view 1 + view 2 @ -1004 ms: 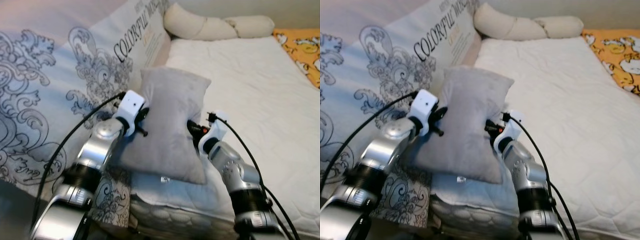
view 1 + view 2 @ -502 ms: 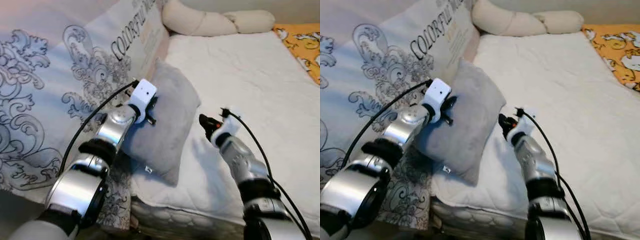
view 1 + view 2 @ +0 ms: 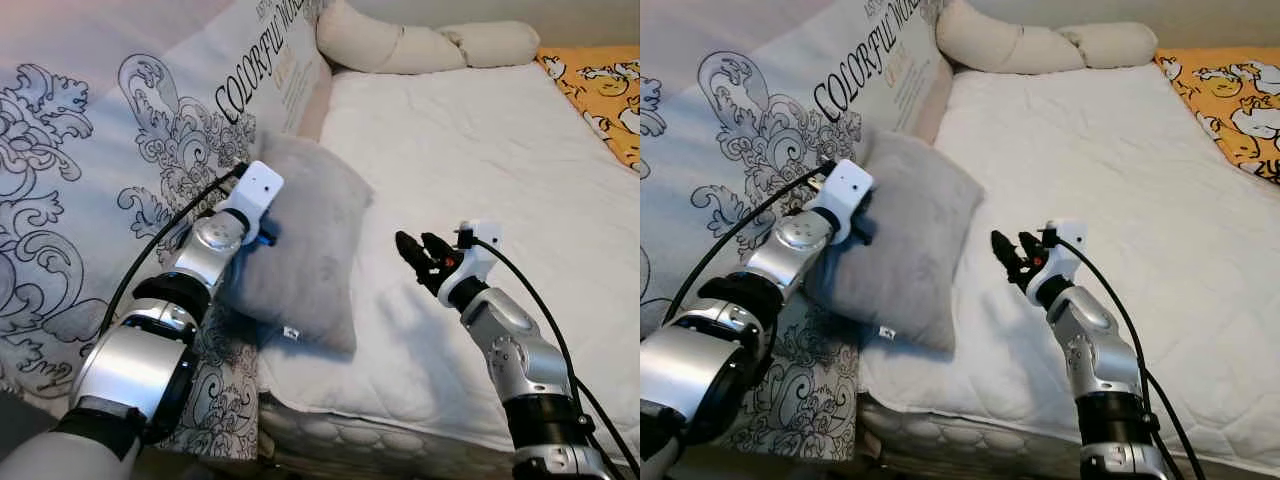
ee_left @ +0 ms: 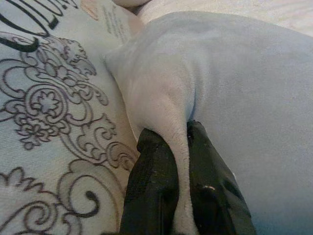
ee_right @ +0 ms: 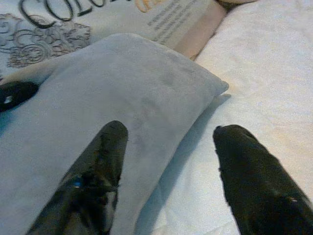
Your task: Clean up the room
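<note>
Now, quick notes:

Left gripper: clamped on a fold at the left edge of the grey pillow, 2 black fingers pinching the fabric between them (wrist view shows it plainly).

Right gripper: fingers spread apart, holding nothing, hovering above the white mattress just right of the pillow, not touching it.

Pillow place: lies tilted at the near left part of the bed, its left side leaning on the big patterned cushion with the scroll print and lettering, its right side resting on the mattress.

Far end: 1 long cream bolster across the far edge of the mattress; orange printed cloth at far right.

Step (judgement): pillow looks about set down, only 1 gripper holds it.

Risk 1: the pinch is on a thin fold only; if the left arm pulls, the fabric may slip out and the pillow flop.

Risk 2: the pillow's near corner sits close to the near mattress edge; a nudge from either arm could slide it off the bed.

Risk 3: right gripper's cable hangs loose near the bedding, could snag.

Containers: none seen.
</note>
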`<state>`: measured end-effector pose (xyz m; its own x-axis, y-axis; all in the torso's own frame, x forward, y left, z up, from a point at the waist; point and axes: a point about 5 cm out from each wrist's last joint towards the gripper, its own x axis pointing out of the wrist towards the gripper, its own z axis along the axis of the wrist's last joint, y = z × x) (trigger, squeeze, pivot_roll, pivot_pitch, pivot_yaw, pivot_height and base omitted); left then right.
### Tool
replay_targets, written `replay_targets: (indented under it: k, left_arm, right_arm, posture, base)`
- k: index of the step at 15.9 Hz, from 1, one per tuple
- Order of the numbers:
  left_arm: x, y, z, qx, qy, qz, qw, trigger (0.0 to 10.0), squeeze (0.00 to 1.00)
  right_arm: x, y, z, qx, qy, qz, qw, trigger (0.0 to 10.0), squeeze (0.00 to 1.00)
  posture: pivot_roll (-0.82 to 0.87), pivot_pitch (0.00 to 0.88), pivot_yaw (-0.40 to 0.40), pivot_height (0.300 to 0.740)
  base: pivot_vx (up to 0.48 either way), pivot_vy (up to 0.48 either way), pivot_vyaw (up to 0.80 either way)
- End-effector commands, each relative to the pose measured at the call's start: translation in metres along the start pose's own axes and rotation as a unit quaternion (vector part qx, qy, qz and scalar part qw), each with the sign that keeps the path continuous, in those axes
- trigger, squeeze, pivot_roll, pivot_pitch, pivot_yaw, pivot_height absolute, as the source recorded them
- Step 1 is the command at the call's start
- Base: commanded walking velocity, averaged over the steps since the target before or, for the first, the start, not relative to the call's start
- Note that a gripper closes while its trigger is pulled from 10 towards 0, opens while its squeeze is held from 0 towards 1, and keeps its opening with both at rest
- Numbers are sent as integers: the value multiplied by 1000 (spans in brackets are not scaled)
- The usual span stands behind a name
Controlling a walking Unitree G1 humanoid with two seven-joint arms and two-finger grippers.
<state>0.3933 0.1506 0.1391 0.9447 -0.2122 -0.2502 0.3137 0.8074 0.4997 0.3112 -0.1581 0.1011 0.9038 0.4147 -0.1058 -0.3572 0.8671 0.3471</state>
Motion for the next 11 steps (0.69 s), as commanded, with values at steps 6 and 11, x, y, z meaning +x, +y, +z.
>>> replay_targets:
  k: [6, 11]
  left_arm:
    - [-4, 10, 5, -2, -29, 53, 998, 10000, 0]
    - [-10, -14, 21, -41, -124, -49, 990, 10000, 1000]
  right_arm:
    - [-7, 26, 5, -17, 11, 125, 992, 10000, 1000]
    - [-16, 20, 11, -18, -7, 112, 994, 10000, 1000]
  posture:
    - [-92, 0, 107, 740]
    - [-94, 0, 106, 740]
  base:
    - [0, 0, 0]
    - [0, 0, 0]
